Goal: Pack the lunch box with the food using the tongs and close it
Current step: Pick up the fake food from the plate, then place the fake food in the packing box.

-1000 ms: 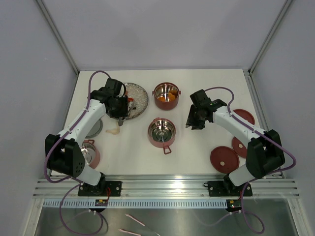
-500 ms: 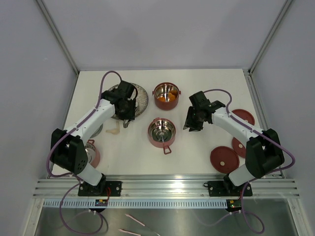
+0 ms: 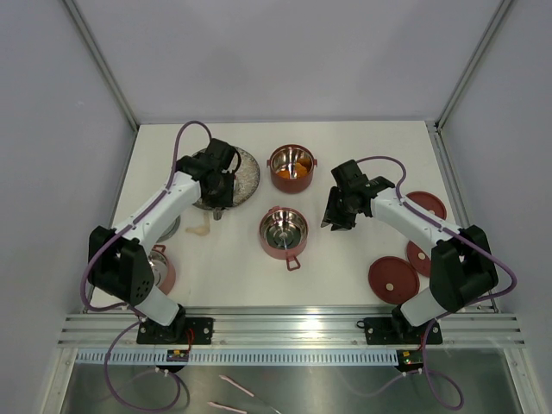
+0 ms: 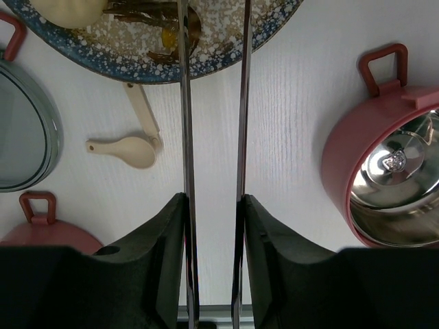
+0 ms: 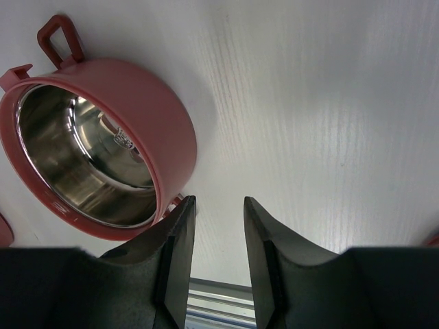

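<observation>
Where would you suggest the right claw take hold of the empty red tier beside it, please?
Probably on the thin upright wall nearest the right claw, coming straight down with one finger inside and one outside. The tier stands level and open-topped, nothing but steel inside, so that rim is free to straddle.

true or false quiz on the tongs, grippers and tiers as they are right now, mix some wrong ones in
1. The left gripper grips the tongs. True.
2. The right gripper holds a red lid. False: its jaws stand apart and empty beside the near tier; the lids lie on the table.
3. The far tier has orange food in it. True.
4. The tongs' tips reach over the near tier. False: they reach over the speckled plate.
5. A cream spoon lies on the table beside that plate. True.
</observation>
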Robot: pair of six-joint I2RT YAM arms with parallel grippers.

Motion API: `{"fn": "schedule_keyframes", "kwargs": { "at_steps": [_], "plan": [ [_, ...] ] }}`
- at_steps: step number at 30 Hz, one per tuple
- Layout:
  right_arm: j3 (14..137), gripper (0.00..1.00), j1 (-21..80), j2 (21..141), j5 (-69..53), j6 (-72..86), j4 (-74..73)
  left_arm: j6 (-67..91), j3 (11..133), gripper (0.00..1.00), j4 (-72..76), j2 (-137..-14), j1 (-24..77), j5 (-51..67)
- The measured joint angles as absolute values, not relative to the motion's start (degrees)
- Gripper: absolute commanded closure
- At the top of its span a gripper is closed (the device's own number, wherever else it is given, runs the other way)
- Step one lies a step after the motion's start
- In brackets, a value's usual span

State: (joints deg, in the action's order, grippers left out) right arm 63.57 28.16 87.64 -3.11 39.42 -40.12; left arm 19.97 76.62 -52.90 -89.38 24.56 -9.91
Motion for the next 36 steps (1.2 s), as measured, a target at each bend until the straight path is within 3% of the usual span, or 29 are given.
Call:
{"fn": "schedule_keyframes", "kwargs": {
  "at_steps": [17,36],
  "plan": [
    [63.59,0.58,28.16,87.9,-3.09,39.22,-40.14,17.41,80.66,1.0,-57.89,-78.78,25.8,-6.76],
    [63.72,0.58,28.18,88.01,-2.42,38.87,-40.42,11.73,75.35,1.0,-60.01,-67.2,43.59,2.7]
  ]
}}
